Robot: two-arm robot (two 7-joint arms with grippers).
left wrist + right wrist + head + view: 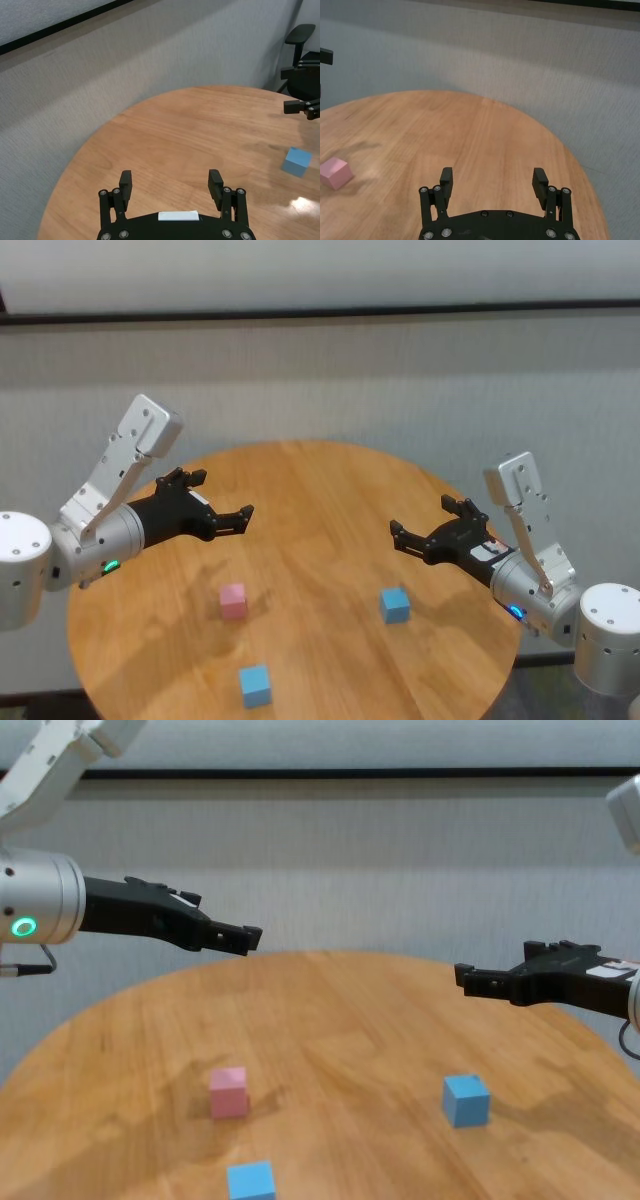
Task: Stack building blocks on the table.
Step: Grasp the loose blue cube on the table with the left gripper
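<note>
Three building blocks lie apart on the round wooden table point(320, 490). The pink block point(232, 601) point(228, 1092) sits left of centre, one light blue block point(395, 605) point(466, 1100) right of centre, and another light blue block point(255, 685) point(250, 1182) near the front edge. My left gripper point(225, 497) point(170, 180) hovers open and empty above the table's left side, behind the pink block. On the right, my right gripper point(422, 517) point(492, 177) hangs open and empty, behind the right blue block. The pink block point(335, 173) also appears in the right wrist view.
A grey wall runs close behind the table's far edge. A black office chair point(300, 35) stands beyond the table on the right side. The blocks lie well apart from each other on the tabletop.
</note>
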